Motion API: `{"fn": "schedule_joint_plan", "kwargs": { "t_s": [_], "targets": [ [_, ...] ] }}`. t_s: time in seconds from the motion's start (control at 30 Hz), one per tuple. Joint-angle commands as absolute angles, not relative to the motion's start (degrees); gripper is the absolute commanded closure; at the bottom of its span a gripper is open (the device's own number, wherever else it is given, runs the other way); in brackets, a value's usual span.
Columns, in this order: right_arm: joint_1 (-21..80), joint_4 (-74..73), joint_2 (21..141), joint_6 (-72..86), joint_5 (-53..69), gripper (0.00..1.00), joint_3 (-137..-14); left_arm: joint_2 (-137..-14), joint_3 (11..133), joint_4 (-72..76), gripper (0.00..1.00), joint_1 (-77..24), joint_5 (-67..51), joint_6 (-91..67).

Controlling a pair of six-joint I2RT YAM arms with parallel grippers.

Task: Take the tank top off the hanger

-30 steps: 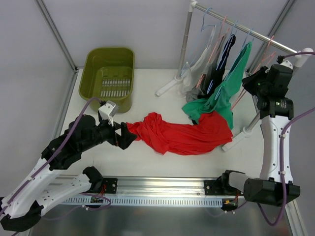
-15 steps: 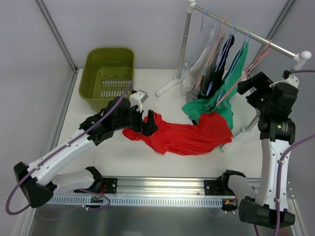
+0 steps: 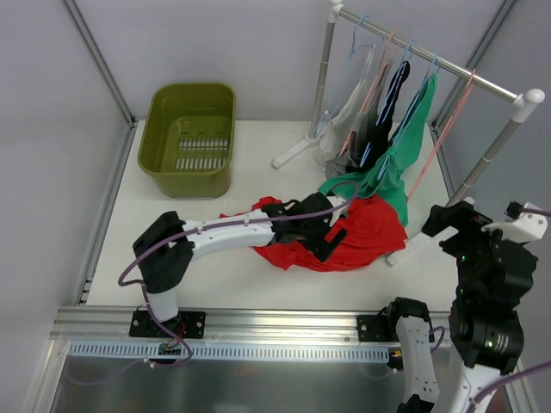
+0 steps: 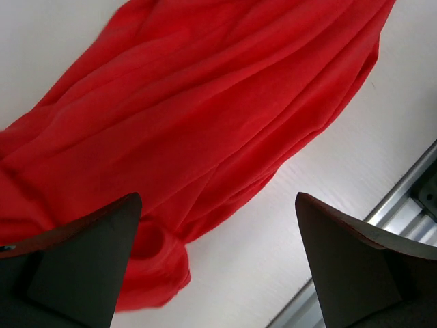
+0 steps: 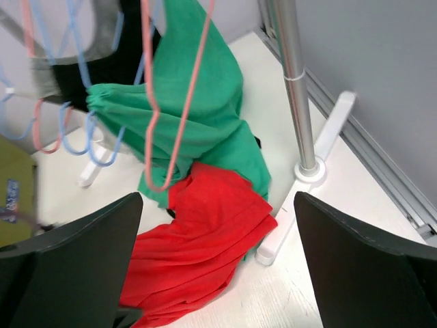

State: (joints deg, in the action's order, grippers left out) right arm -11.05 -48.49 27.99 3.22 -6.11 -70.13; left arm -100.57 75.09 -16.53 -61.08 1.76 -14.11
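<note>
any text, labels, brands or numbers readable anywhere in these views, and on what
No text is readable in any view.
Bluish mark on the olive basket, right wrist view: too blurred to read.
Red tank top and green garment: no print or label showing.

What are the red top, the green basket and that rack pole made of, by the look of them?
Red top: soft matte knit cloth, probably cotton jersey; it lies in loose folds. Green basket: likely moulded plastic, smooth with slotted floor. Rack pole: seemingly metal, bright silvery sheen.
</note>
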Motion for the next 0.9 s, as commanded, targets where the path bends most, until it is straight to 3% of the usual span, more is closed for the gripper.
{"fn": "schedule_joint_plan", "kwargs": {
  "t_s": [0.0, 0.23, 0.5, 0.57, 0.63, 0.67, 0.87],
  "targets": [
    [-11.1, -51.2, 24.6, 0.4, 2.5, 0.00, -71.9, -104.9, 80.7, -14.7, 0.01, -61.9, 4.2, -7.2],
    [-10.5, -51.2, 21.3, 0.5, 13.1, 0.01, -72.1, -115.1, 84.3, -14.6, 0.01, -62.9, 8.1, 0.8],
    [-10.1, -49.5, 18.5, 0.4, 16.3, 0.00, -71.0, -121.0, 81.7, -14.5, 0.02, -63.6, 0.2, -4.1],
    [-10.1, -49.4, 17.8, 0.4, 15.5, 0.01, -71.2, -121.4, 80.2, -14.5, 0.51, -64.5, 0.1, -7.0],
    [-10.1, -49.4, 17.4, -0.8, 14.1, 0.01, -71.5, -121.0, 78.3, -14.2, 0.75, -65.6, 0.3, -8.2],
    [-10.1, -49.4, 17.0, -1.2, 13.5, 0.01, -71.5, -120.7, 77.7, -14.2, 1.00, -66.3, 0.9, -8.7],
    [-9.5, -49.4, 17.0, -1.8, 12.3, 0.01, -71.5, -108.1, 69.5, -14.3, 1.00, -71.4, 12.6, -12.3]
  ]
}}
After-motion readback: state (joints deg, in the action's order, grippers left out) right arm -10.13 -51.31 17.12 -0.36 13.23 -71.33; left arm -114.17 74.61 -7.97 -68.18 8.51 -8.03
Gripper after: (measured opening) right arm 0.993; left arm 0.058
